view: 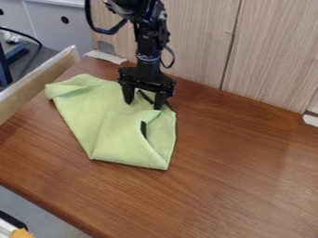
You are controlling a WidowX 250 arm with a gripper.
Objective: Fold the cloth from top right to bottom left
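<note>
Just beside the wooden rim (37, 83) at the left, the green cloth (112, 125) lies slantwise on the surface (248, 162), its far-left corner rumpled, its near part spread flatter, which should give a fold somewhere to settle; farther right, the claw (143, 106) hangs at the cloth's far side, fingers parted, gripping nothing that I can make out, probably set there to pinch or release that edge

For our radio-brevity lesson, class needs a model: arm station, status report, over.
Gripper open, low at cloth's upper right. Green cloth on table, partly folded, uneven. In the way: only gripper itself, over.
</note>
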